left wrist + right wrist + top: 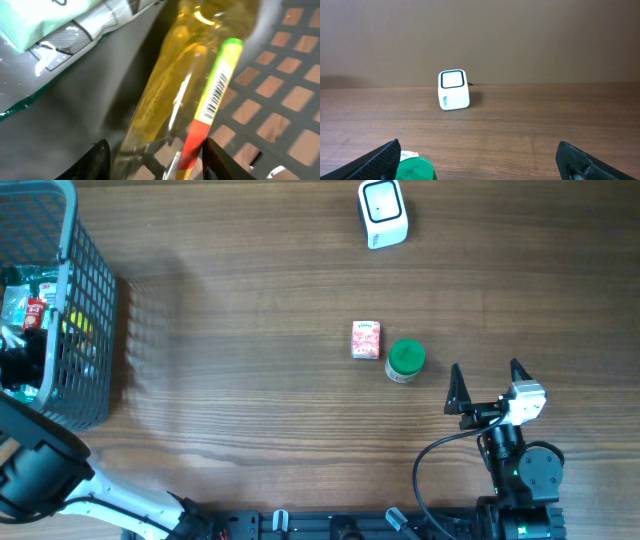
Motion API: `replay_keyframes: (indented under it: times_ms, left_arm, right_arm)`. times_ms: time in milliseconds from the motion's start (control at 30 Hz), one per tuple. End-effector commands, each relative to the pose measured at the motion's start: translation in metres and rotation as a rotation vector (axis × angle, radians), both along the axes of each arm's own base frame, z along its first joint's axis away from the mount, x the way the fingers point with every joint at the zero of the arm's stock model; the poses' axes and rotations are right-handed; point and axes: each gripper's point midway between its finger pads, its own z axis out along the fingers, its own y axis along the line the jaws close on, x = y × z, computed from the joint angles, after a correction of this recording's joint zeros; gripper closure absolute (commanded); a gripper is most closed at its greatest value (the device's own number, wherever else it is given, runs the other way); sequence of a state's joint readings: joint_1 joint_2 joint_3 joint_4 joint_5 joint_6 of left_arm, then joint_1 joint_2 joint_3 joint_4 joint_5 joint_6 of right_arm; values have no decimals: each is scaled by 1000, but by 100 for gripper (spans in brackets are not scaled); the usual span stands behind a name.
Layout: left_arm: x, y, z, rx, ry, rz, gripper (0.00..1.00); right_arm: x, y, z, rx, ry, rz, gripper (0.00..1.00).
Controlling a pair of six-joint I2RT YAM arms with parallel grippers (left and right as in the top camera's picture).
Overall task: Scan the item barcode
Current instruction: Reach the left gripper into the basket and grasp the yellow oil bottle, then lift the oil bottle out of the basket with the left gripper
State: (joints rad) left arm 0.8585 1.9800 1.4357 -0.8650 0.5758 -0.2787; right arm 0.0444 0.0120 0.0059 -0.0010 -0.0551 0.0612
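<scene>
As the left gripper sits low inside the grey mesh basket at the left edge of the wooden surface, its two dark fingers stand on either side of a clear bottle of yellow liquid, jaws partly apart; whether they actually press on the bottle cannot be told from the wrist view. Lying tilted against the basket's mesh, the bottle carries a green, yellow and red label strip whose barcode faces the wrist camera. Beyond it, towards the upper left of that view, lie a pale green packet and a silver-edged wrapper. Across the surface, at the near right, the right gripper hovers empty with its jaws spread wide, pointing away from the robot. Just ahead of it and slightly to the left sits a green-lidded tub, and just beside the tub's left side lies a small pink-and-white carton, both well apart from the basket. Farthest off, near the far edge, the white barcode scanner rests on the surface with its dark-rimmed window turned towards the right wrist camera
</scene>
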Motion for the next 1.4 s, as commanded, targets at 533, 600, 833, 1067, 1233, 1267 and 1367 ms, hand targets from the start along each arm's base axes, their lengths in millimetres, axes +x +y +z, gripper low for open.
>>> replay_keyframes:
  times_ms: [533, 600, 833, 1067, 1233, 1267, 1367]
  left_arm:
    - [37, 23, 29, 613, 189, -412, 18]
    - [45, 17, 26, 631, 180, -428, 16]
    - [47, 8, -4, 603, 161, -523, 13]
    - [39, 3, -61, 506, 242, -557, 28]
    - [42, 9, -55, 538, 237, -547, 44]
    - [44, 10, -48, 552, 226, -542, 45]
    - [49, 14, -17, 609, 181, -521, 46]
  right_arm:
    - [0, -3, 1, -8, -7, -13, 0]
    - [0, -3, 1, -8, -7, -13, 0]
    - [0, -3, 1, -8, -7, -13, 0]
    - [0, -3, 1, -8, -7, -13, 0]
    - [0, -3, 1, -8, -7, -13, 0]
    - [0, -3, 1, -8, -7, -13, 0]
    - [0, -3, 1, -8, -7, -13, 0]
